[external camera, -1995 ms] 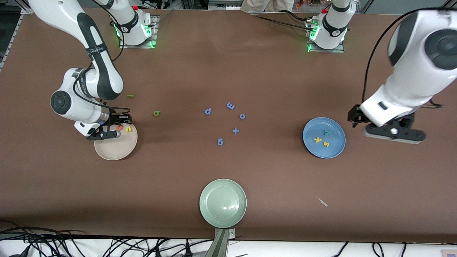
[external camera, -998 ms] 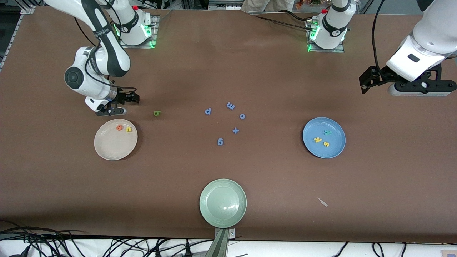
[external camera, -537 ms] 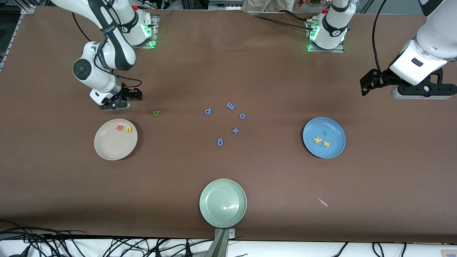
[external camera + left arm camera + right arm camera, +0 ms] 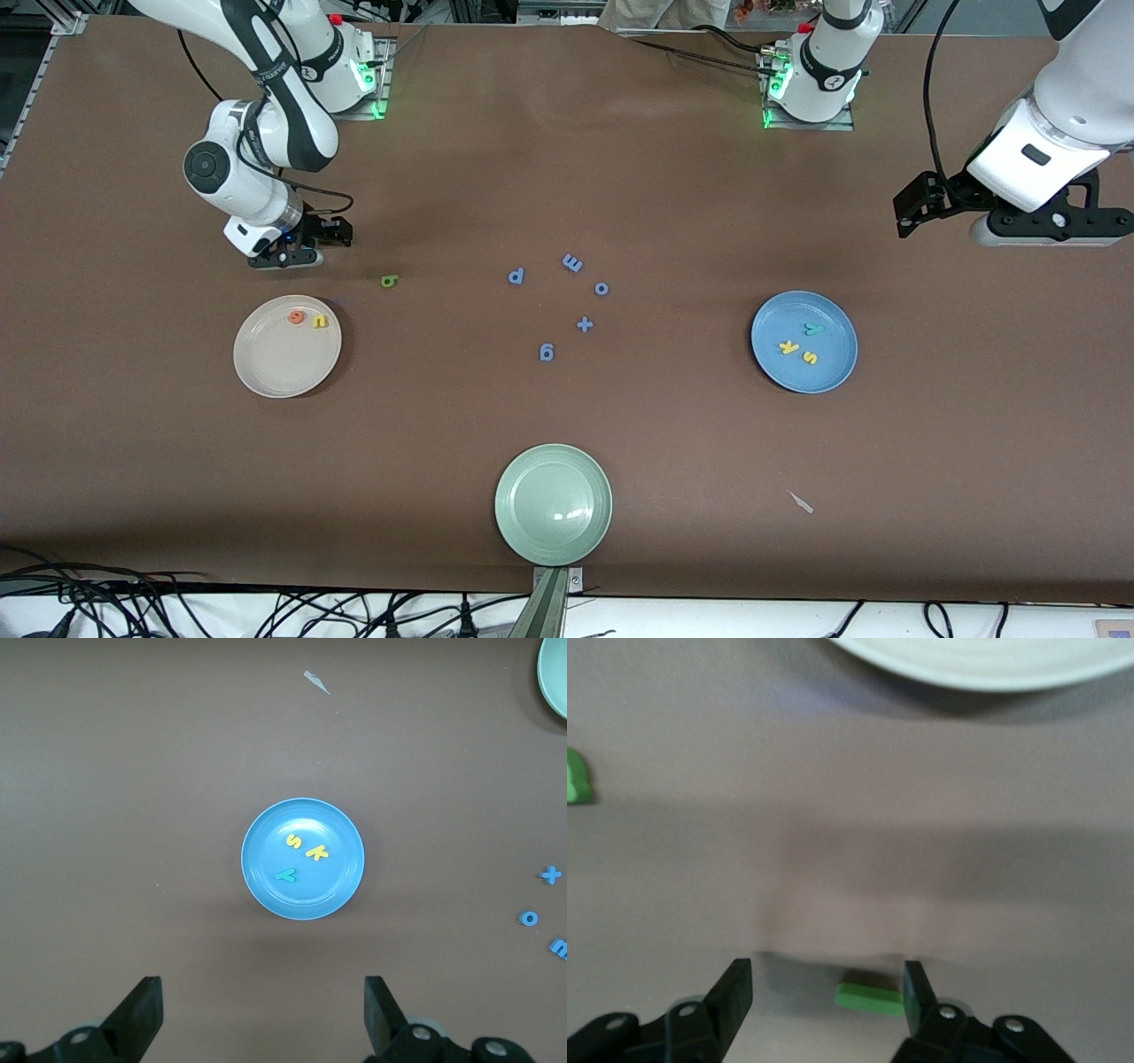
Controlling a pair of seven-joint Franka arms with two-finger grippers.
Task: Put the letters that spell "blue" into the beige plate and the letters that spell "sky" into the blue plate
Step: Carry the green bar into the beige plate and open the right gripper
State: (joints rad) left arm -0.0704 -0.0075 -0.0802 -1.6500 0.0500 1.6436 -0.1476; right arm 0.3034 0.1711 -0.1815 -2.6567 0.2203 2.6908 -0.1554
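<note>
My right gripper (image 4: pixel 288 257) (image 4: pixel 827 983) is low over the table just farther from the front camera than the beige plate (image 4: pixel 270 368) (image 4: pixel 983 665). It is open, and the thin green l (image 4: pixel 870 998) lies flat between its fingers, close against one of them. The front view hides the l under the hand. The orange e (image 4: pixel 296 316) and yellow u (image 4: pixel 319 322) lie in the beige plate. The olive-green b (image 4: pixel 390 281) (image 4: pixel 576 780) sits on the table beside it. The blue plate (image 4: pixel 833 368) (image 4: pixel 341 877) holds s (image 4: pixel 293 842), k (image 4: pixel 316 852) and y (image 4: pixel 285 874). My left gripper (image 4: pixel 1050 229) (image 4: pixel 261 997) waits open and empty, high over bare table.
Several small blue letters (image 4: pixel 547 353) (image 4: pixel 551 874) lie scattered mid-table. A pale green plate (image 4: pixel 512 509) stands near the front edge. A small white scrap (image 4: pixel 800 501) (image 4: pixel 316 680) lies nearer the front camera than the blue plate.
My right gripper left the beige plate, moved away from the front camera and came down around the green l. My left arm rose from beside the blue plate and now holds still.
</note>
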